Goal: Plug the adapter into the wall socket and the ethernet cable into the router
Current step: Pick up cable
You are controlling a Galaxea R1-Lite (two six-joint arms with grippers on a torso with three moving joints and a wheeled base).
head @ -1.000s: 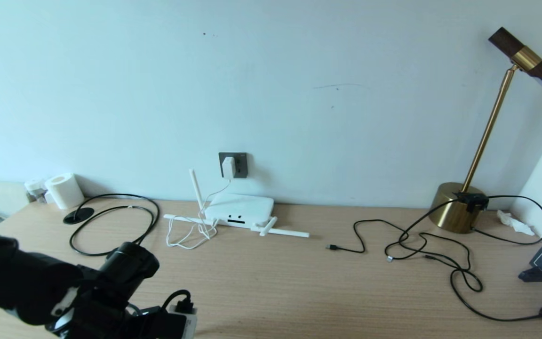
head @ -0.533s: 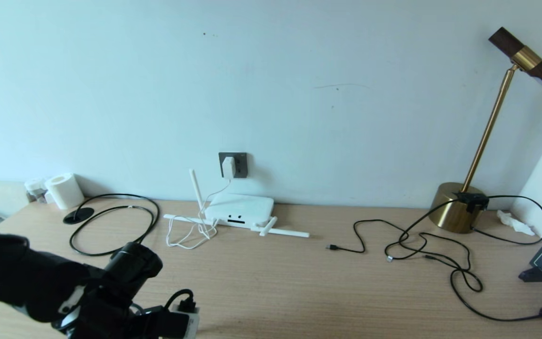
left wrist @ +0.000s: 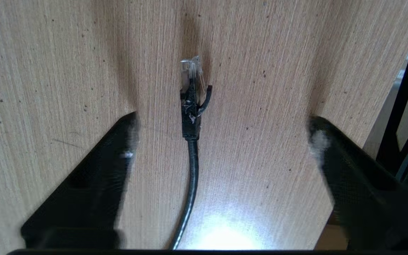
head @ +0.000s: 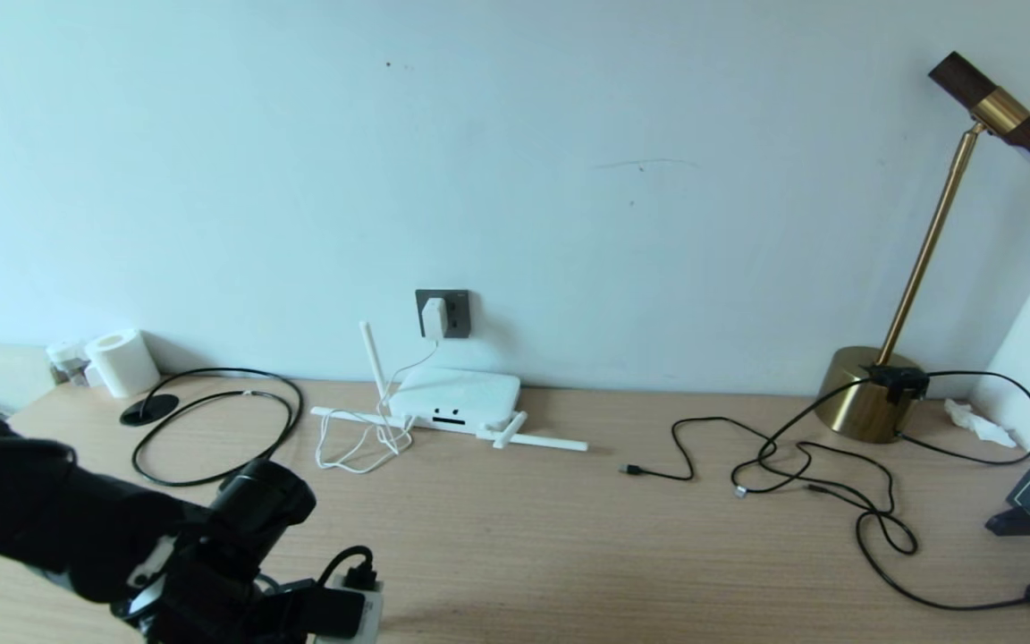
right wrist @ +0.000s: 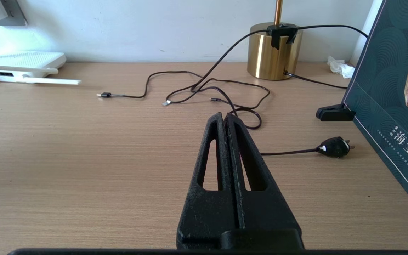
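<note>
In the head view, the adapter (head: pixel 434 317) sits plugged into the wall socket (head: pixel 445 313) on the wall above the tabletop (head: pixel 569 528), its thin white cord (head: pixel 363 443) dropping in loops beside the router (head: pixel 457 400), which lies flat against the wall just below the socket with one antenna upright and the others lying on the wood. The ethernet cable (head: pixel 211 420) forms a big black loop to the left of the router, near a roll of paper (head: pixel 123 361). The left arm (head: pixel 104 528) reaches in low at the near left corner, well apart from the router. To the right stand a brass lamp (head: pixel 873 394) and a tangle of thin black cables (head: pixel 801 465). In the left wrist view, the left end effector (left wrist: pixel 221 131) hangs just above the wood with its fingers (left wrist: pixel 119 141) spread wide, holding nothing; the clear clip plug of the ethernet cable (left wrist: pixel 191 95) lies on the tabletop between them, touching neither finger. In the right wrist view, the right end effector (right wrist: pixel 225 118) hovers over the tabletop with its fingers pressed together on nothing, pointing toward the thin cables (right wrist: pixel 218 88) and the lamp base (right wrist: pixel 274 53); the router (right wrist: pixel 20 65) shows at the far left, and a dark patterned bag (right wrist: pixel 395 106) stands at the right.
</note>
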